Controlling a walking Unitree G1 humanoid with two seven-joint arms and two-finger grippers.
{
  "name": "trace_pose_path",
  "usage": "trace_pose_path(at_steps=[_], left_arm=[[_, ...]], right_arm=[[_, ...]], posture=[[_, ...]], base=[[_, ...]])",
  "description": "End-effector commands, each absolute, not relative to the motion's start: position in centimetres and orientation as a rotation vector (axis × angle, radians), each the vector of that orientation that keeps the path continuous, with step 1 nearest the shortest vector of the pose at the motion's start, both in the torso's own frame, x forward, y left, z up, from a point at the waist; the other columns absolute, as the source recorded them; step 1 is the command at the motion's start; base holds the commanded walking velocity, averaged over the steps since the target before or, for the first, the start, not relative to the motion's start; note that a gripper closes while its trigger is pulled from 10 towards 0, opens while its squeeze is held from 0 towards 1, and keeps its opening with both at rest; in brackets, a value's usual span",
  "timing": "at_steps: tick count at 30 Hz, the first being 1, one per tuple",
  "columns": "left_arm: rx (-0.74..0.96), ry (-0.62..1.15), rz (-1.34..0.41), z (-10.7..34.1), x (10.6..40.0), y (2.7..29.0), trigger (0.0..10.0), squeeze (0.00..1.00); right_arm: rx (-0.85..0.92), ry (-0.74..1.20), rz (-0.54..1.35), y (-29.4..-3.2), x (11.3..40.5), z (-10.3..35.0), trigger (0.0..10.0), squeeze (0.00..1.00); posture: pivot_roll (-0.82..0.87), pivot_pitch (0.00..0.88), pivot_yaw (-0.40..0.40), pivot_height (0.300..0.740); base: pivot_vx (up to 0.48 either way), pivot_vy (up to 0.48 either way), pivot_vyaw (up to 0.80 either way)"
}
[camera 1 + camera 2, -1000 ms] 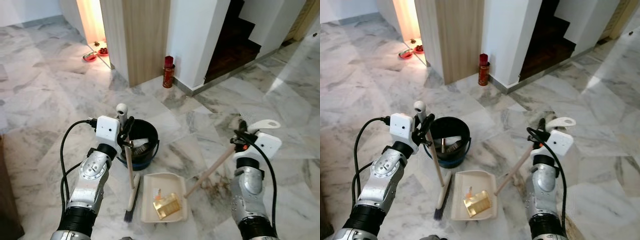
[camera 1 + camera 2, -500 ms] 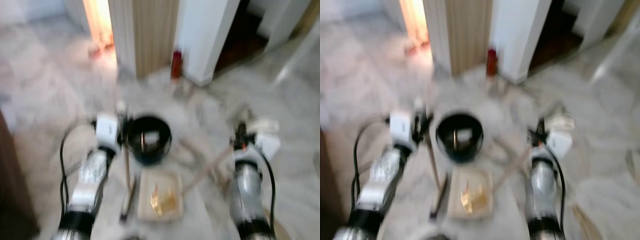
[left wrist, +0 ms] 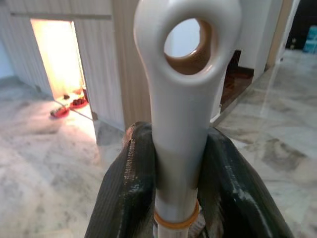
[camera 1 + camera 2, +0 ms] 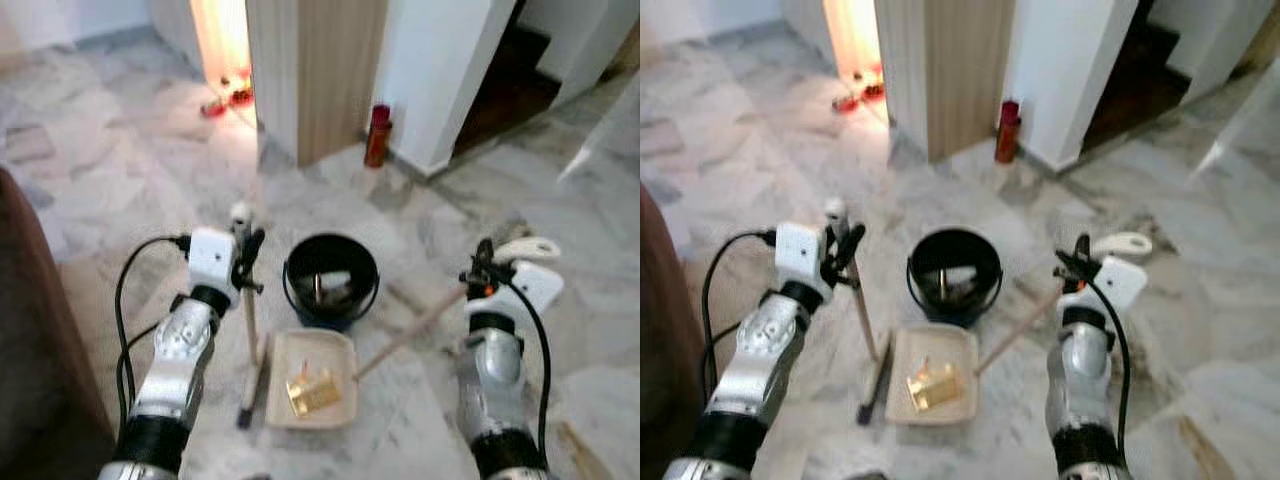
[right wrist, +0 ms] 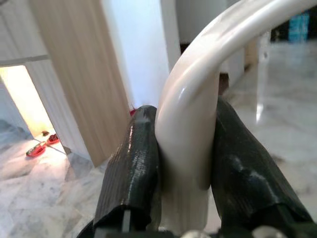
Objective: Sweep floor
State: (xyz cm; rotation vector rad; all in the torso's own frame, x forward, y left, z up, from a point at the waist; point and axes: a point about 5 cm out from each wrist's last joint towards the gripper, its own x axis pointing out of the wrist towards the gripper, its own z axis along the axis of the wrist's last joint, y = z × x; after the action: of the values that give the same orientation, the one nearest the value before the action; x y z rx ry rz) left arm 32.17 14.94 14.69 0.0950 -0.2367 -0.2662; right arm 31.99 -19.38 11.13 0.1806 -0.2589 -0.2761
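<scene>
My left gripper (image 4: 247, 252) is shut on the white top of a broom handle (image 3: 181, 124). The wooden stick runs down to the dark broom head (image 4: 244, 412) on the marble floor. My right gripper (image 4: 481, 268) is shut on the white curved grip of the dustpan handle (image 5: 190, 134). Its long wooden rod slants down to the cream dustpan (image 4: 285, 403), which lies flat between my arms and holds a crumpled golden wrapper (image 4: 311, 388). Just beyond the pan stands a black bucket (image 4: 331, 281) with scraps inside.
A wood-panelled pillar (image 4: 315, 70) and a white wall (image 4: 440, 60) stand ahead, with a red canister (image 4: 376, 135) at their foot. Red bowls (image 4: 225, 103) lie in a lit doorway. Dark stairs (image 4: 505, 90) rise at the right. A brown piece of furniture (image 4: 35, 340) is close on my left.
The camera has shifted and the blur has mostly cleared; the brown furniture at my left now shows larger. Both grippers keep their hold on the broom and the dustpan handle.
</scene>
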Motion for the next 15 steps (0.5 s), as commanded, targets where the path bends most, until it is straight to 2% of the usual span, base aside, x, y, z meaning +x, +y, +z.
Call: trace_pose_path(at_steps=[1,15], left_arm=[[0.107,-0.280,-0.282,15.7,32.2,14.5,10.0,0.00],[0.109,-0.276,-0.293,15.5,32.3,14.0,10.0,0.00]], right_arm=[[0.188,-0.331,-0.308,-20.3,32.1,12.8,10.0,0.00],[0.222,-0.502,-0.337,-21.2,32.4,17.6,10.0,0.00]], posture=[[0.21,0.092,-0.070,0.740],[0.21,0.067,-0.065,0.740]], base=[[0.000,0.000,0.00],[0.000,0.000,0.00]])
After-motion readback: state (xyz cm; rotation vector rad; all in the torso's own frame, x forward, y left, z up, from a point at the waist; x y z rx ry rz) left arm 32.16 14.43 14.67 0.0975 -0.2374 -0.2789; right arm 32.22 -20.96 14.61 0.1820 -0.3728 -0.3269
